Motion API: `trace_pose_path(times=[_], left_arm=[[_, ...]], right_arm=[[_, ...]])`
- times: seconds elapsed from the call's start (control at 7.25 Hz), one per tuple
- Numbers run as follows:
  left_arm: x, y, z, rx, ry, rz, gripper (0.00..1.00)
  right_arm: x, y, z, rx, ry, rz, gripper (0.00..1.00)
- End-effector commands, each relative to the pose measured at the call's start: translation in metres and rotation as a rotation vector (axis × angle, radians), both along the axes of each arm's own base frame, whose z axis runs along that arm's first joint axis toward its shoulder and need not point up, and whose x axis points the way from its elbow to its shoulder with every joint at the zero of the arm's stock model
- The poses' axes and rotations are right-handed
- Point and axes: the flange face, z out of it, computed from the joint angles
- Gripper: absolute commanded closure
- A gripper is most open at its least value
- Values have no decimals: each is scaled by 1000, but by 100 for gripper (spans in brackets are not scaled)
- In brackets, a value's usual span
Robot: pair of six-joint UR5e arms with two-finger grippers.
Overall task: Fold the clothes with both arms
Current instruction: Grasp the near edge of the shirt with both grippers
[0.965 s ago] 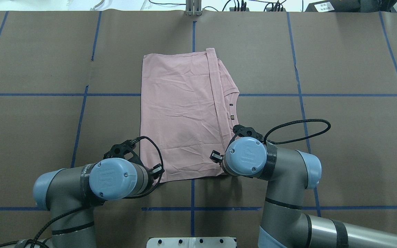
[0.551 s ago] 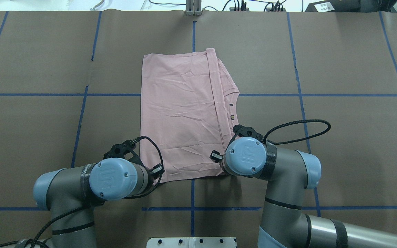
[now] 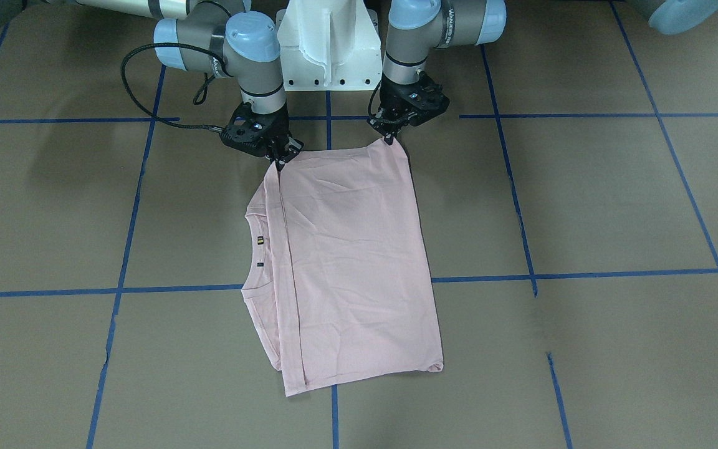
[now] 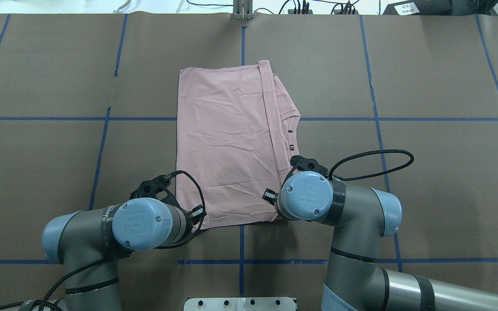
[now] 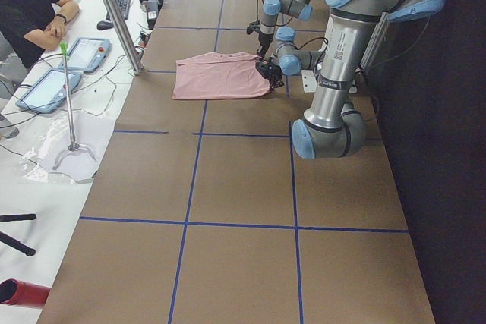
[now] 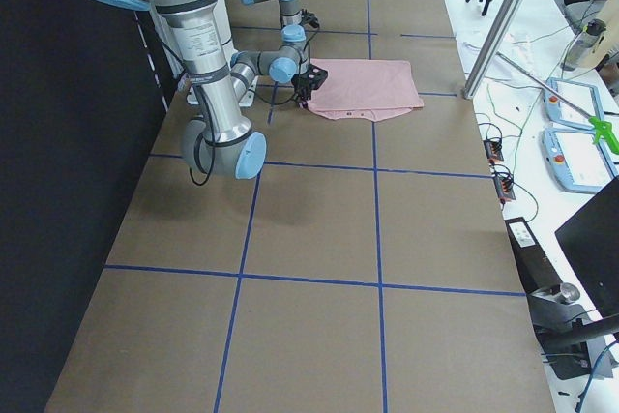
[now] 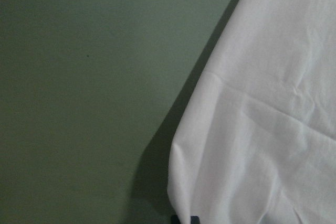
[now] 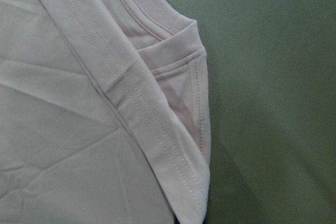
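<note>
Pale pink short-sleeved T-shirt [image 4: 227, 142] is lying folded, plain side up, on the brown blue-taped table [image 4: 37, 164]. We've got the left arm's black two-finger gripper [image 3: 390, 138] pinched tight on its near left corner, and the right arm's black two-finger gripper [image 3: 278, 163] closing on the near right corner.

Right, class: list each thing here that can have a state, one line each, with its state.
T-shirt: folded over, plain side up, lying flat, one of its two corners nearest the robot pinched, the other being pinched.
Left hand: shut on one near corner of the T-shirt, which is drawn up to a small peak.
Right hand: closing on the other near corner, on the collar side.
</note>
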Motion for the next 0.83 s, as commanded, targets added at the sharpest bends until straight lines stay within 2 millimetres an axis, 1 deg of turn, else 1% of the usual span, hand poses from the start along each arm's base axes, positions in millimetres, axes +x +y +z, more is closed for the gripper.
trace_pose_path(times=[0.0, 0.14, 0.28, 0.41, 0.55, 0.69], left_arm=[[0, 0, -1, 0, 3, 0, 100], [-3, 0, -4, 2, 10, 1, 100], [-15, 1, -16, 9, 35, 1, 100], [-21, 6, -20, 12, 47, 5, 100], [-30, 14, -24, 10, 40, 15, 100], [-37, 27, -33, 5, 25, 34, 100]], right_arm=[[1, -4, -6, 5, -14, 6, 100], [4, -5, -10, 8, -23, 8, 100], [10, -4, -16, 12, -37, -3, 100], [17, -1, -21, 13, -53, -9, 100], [25, 2, -27, 18, -69, -7, 100], [27, 14, -37, 27, -93, -22, 100]])
